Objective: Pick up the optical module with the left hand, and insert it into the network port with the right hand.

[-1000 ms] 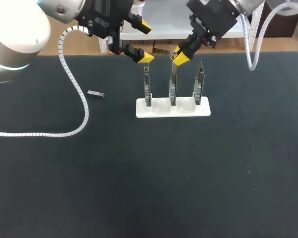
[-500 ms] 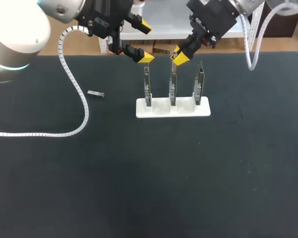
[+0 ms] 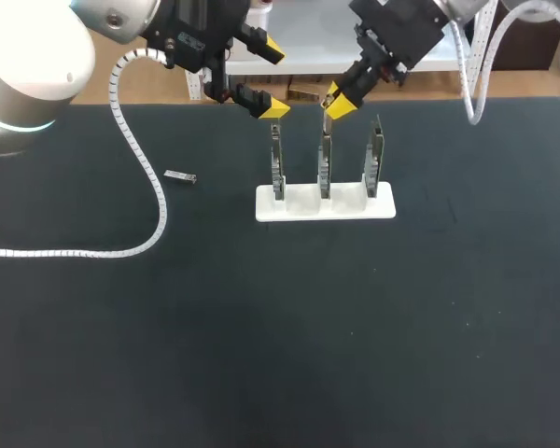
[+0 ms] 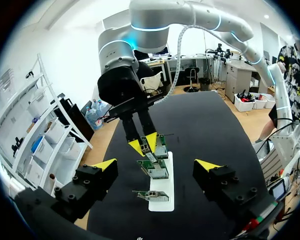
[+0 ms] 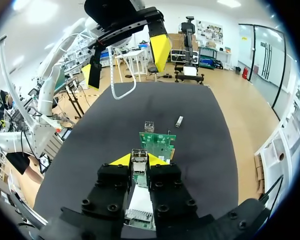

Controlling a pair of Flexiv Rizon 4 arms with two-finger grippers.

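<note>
A white stand (image 3: pixel 325 203) holds three upright network cards: left (image 3: pixel 276 163), middle (image 3: pixel 324 166) and right (image 3: pixel 376 161). My right gripper (image 3: pixel 339 101) hangs just above the middle card's top, shut on a small metal optical module (image 5: pixel 139 160) that shows between its yellow tips. The left wrist view shows that same gripper (image 4: pixel 145 145) over the cards (image 4: pixel 153 169). My left gripper (image 3: pixel 270 80) hovers above and behind the left card, wide open and empty (image 4: pixel 156 165). A second optical module (image 3: pixel 180 176) lies loose on the mat, left of the stand (image 5: pixel 179 121).
The black mat (image 3: pixel 289 327) covers the whole table. A white coiled cable (image 3: pixel 140 177) from my left arm drapes over the mat on the left, near the loose module.
My right gripper, with the module in it, has shifted slightly above the middle card. The left arm has not moved.
</note>
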